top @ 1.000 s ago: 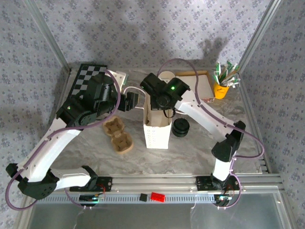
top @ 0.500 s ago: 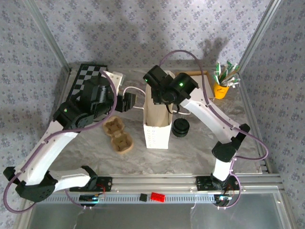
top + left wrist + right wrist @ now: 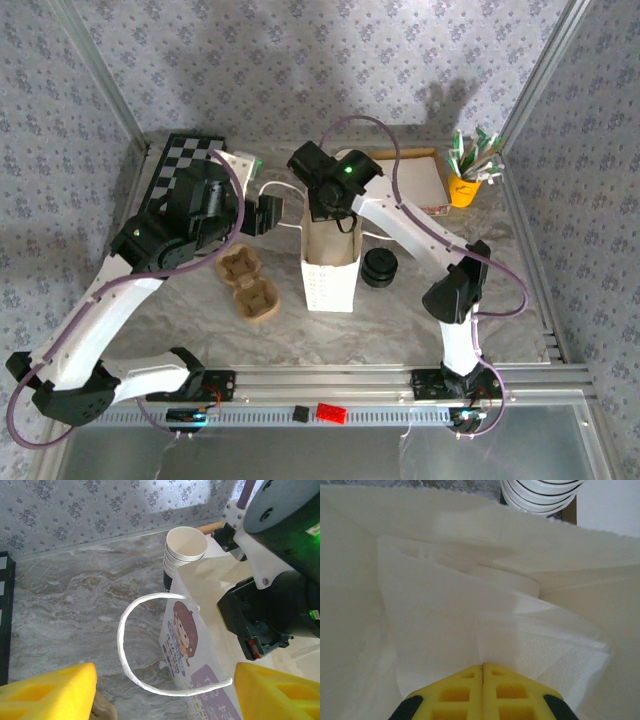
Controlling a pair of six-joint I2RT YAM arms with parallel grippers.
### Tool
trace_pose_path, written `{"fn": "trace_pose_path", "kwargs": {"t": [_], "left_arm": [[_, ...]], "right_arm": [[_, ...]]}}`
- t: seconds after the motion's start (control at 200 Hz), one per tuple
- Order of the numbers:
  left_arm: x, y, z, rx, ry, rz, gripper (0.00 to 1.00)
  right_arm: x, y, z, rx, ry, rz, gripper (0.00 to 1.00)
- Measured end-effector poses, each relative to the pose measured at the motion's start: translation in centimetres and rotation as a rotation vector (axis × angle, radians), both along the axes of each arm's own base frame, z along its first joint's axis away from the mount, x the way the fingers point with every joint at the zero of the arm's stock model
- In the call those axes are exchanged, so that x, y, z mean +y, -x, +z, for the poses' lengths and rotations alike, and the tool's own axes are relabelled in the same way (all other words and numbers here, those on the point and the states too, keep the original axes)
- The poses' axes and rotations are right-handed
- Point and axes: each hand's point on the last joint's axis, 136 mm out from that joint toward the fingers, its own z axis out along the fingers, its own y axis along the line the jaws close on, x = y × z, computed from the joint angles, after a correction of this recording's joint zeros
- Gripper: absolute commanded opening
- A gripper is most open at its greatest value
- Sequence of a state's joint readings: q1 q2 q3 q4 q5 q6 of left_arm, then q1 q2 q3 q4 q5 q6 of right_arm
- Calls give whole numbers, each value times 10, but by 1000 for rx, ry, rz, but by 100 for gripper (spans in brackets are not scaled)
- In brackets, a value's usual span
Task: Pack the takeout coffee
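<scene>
The white paper bag [image 3: 330, 285] stands upright in the middle of the marbled table [image 3: 200, 330] with its mouth open to the top. The right gripper [image 3: 336, 214] reaches down into that mouth. In its wrist view the two yellow fingers [image 3: 455, 692] are pressed flat together. A folded white napkin is caught between their tips. A stack of black cup lids stands on the table just beside the bag's right side, outside it. The left gripper [image 3: 272, 212] sits at the bag's left, near its top edge, with its jaws spread wide and gripping nothing. In its wrist view the bag's white loop handle [image 3: 130, 645] arcs through the gap between the yellow fingers [image 3: 50, 692], and neither finger presses on it. The bag face on that side carries a printed cartoon head. A stack of lidless white paper cups [image 3: 186, 542] stands just behind the bag. A brown pulp cup carrier [image 3: 250, 285] lies on the table to the bag's left. A checkered board [image 3: 180, 165] sits at the back left, and a yellow cup of packets [image 3: 468, 180] at the back right.
</scene>
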State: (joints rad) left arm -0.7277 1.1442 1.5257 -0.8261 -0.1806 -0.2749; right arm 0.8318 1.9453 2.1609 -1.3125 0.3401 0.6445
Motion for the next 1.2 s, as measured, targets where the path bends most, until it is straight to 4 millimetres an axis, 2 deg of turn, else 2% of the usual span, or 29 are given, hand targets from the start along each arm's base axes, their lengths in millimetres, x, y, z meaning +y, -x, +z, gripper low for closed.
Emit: {"fn": "trace_pose_path", "kwargs": {"t": [0.055,0.19,0.31,0.465,0.55,0.615,0.69,0.785,0.855,0.975,1.045,1.124,1.199], "left_arm": [[1,0,0,-1,1,2,72],[2,0,2,-5,3,6,72],[7,-1,4,-19,5,24,72],[18,0,0,-33,0,66,73],[25,0,-4,-36,-3,90,73],[30,-1,-4,-39,2,109,73],[35,-1,-3,-45,13,130,73],[41,-2,-3,-50,16,153,74],[46,-3,-4,-51,16,168,75],[61,-4,-9,-50,13,221,78],[77,-5,-15,-48,10,279,80],[103,-4,-27,-40,4,369,82],[128,-2,-43,-25,-3,465,85]], "right_arm": [[0,1,3,-5,-5,2,15],[-1,1,17,-38,-32,15,17],[-6,-2,25,-60,-58,12,10],[-15,-6,-1,-4,-18,-5,10],[-10,-7,-14,22,3,1,11],[-3,-7,-16,29,10,15,16],[4,-8,-5,7,-10,31,20],[10,-10,29,-58,-71,53,29],[7,-9,53,-105,-112,60,39],[-16,-1,93,-181,-161,52,55],[-38,2,113,-227,-179,33,62],[-78,7,121,-262,-172,-28,72],[-123,10,114,-280,-150,-114,86]]}}
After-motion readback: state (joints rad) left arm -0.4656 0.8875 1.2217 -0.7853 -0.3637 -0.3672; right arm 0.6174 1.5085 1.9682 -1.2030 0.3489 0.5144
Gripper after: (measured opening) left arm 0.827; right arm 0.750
